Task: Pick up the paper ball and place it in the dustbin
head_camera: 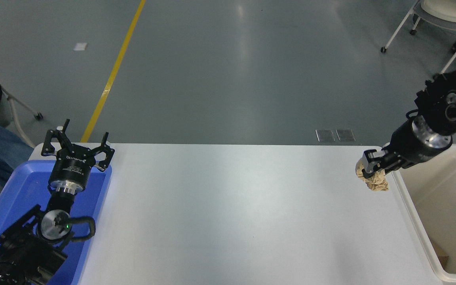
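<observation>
Paper ball point(375, 180): tan-brown kraft paper, crumpled into a rough lump with many creases and folds; upper part hidden by the fingers holding it.
Paper ball, location: just outside the dustbin point(410, 206), beside its near-left rim, over the white table point(232, 213); whether it touches the table cannot be told.
Right gripper point(373, 168): fingers clamped on the paper ball, arm reaching in across the dustbin's far corner.
Dustbin: cream-white rectangular tub, thick rounded rim, smooth walls, at the table's right end.
Left gripper point(78, 148): fingers spread apart, parked well away from the dustbin, over the blue tray point(10, 198).
</observation>
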Robot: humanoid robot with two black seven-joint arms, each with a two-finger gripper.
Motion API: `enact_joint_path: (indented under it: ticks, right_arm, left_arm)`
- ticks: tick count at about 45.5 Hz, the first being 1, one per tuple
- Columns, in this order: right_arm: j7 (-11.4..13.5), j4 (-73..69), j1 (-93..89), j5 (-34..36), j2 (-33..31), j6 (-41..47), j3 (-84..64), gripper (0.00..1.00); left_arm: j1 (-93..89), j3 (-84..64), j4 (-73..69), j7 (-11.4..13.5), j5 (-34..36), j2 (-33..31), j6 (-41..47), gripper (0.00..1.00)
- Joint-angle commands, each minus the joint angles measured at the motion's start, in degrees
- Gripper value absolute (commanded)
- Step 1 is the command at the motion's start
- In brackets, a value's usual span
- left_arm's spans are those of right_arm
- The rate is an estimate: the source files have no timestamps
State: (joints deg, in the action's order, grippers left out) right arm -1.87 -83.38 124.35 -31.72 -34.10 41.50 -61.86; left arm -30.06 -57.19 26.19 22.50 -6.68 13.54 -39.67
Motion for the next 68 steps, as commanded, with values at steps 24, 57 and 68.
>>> enact_joint_path:
  ticks: [24,57,68]
  right_arm:
    - [0.0,-1.7,11.4,-6.1,-5.7,3.5,-9.2,0.00]
    - [-11.8,52.6,-65.3,-27.1,-13.0,-20.1,35.5,0.00]
    - [-6.3,61.0,-78.1,-24.7,-3.6,-20.8,48.8,0.00]
  left_arm:
    - [0.0,0.1,0.0,0.1,0.0,0.0,-0.1,1.00]
    - [0.0,0.0,0.0,0.1,-0.1,0.0,0.0,1.00]
    - [0.0,-0.1,0.0,0.2,-0.1,0.0,0.2,1.00]
